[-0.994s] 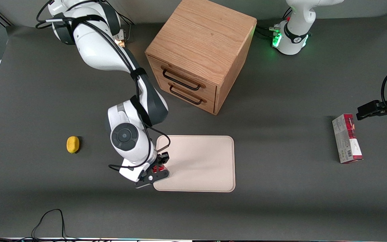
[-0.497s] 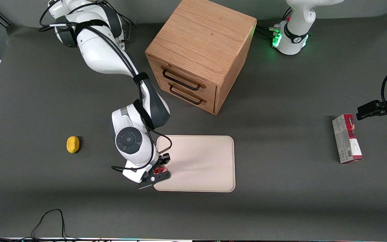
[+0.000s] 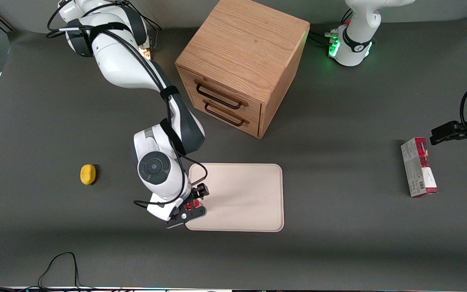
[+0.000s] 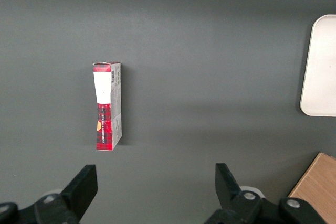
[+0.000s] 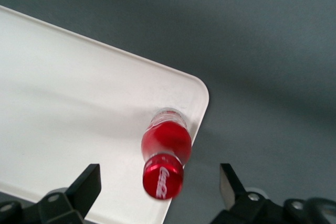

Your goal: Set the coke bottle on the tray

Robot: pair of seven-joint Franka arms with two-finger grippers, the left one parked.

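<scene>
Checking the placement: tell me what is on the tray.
Only the bottle, standing upright near a corner of the tray. The gripper hovers above it, jaws open. The arm hides part of the tray's edge.

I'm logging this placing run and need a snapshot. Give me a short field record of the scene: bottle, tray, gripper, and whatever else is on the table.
coke bottle: upright on the tray, close to one rounded corner
tray: cream, flat on the table, in front of the drawer cabinet
gripper: above the bottle, fingers spread wide on either side, not touching it
drawer cabinet: wooden, two drawers, both closed
red-and-grey carton: lying toward the parked arm's end of the table
yellow object: small, toward the working arm's end
</scene>
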